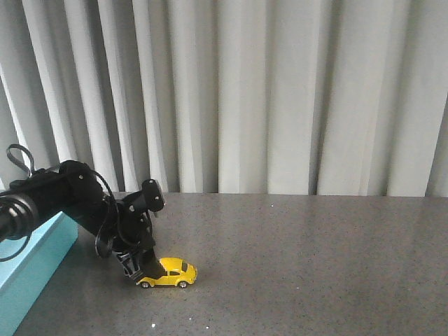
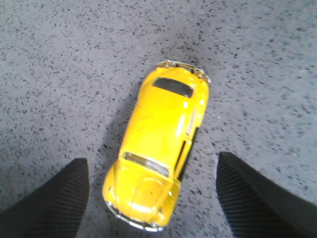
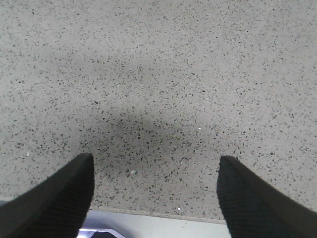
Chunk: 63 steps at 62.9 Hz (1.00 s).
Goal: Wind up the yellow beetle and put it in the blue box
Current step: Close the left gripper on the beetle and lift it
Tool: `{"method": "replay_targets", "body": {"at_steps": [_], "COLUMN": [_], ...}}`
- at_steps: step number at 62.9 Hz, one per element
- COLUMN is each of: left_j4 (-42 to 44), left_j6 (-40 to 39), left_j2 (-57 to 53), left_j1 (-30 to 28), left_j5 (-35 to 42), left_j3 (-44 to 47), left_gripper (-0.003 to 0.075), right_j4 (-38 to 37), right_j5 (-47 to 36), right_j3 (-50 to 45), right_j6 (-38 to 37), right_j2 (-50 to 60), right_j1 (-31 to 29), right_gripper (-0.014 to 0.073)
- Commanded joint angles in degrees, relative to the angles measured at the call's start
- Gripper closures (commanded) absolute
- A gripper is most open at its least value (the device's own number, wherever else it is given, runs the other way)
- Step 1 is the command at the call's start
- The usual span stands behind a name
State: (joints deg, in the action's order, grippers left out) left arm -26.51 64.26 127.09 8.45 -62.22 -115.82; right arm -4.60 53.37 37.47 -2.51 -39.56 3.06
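1. Left gripper (image 1: 142,274) of mine hangs low over the yellow beetle (image 1: 169,274), jaws spread apart, nothing clamped between them.
2. From my left wrist, the yellow beetle (image 2: 159,144) sits on its wheels on the speckled grey table (image 2: 59,74), between my two dark fingers (image 2: 54,203) and touching neither.
3. My blue box (image 1: 31,269) lies beside the beetle on my left side, at the table's edge, near the car but apart from it.
4. Right gripper (image 3: 156,198) is also spread wide, holding nothing, with only bare table (image 3: 158,74) under it.
5. Grey curtains (image 1: 280,91) hang behind the table, far past the beetle.
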Motion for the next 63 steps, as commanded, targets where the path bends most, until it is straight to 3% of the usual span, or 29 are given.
{"method": "replay_targets", "body": {"at_steps": [1,28,50,63], "left_j4": [-3.11,-5.03,-5.26,-5.31], "left_j6": [0.17,1.03,1.22,0.23], "left_j2": [-1.08,4.38,4.56,3.81], "left_j1": [0.29,0.29,0.29,0.23], "left_j5": [-0.52,-2.87,-2.81,-3.65], "left_j3": [-4.81,-8.44,-8.44,-8.44], "left_gripper": [0.0196,0.0200,0.0412,0.0438], "right_j4": [-0.36,-0.36,-0.36,-0.36], "right_j5": [-2.69,-2.75,-2.75,-2.75], "right_j3": [1.35,1.35,1.35,1.35], "right_j6": [-0.14,-0.14,-0.14,-0.14], "right_j2": [0.09,0.09,0.09,0.09], "right_j1": [0.11,0.11,0.11,0.11], "right_gripper": [0.0088,0.0088,0.0088,0.0088]}}
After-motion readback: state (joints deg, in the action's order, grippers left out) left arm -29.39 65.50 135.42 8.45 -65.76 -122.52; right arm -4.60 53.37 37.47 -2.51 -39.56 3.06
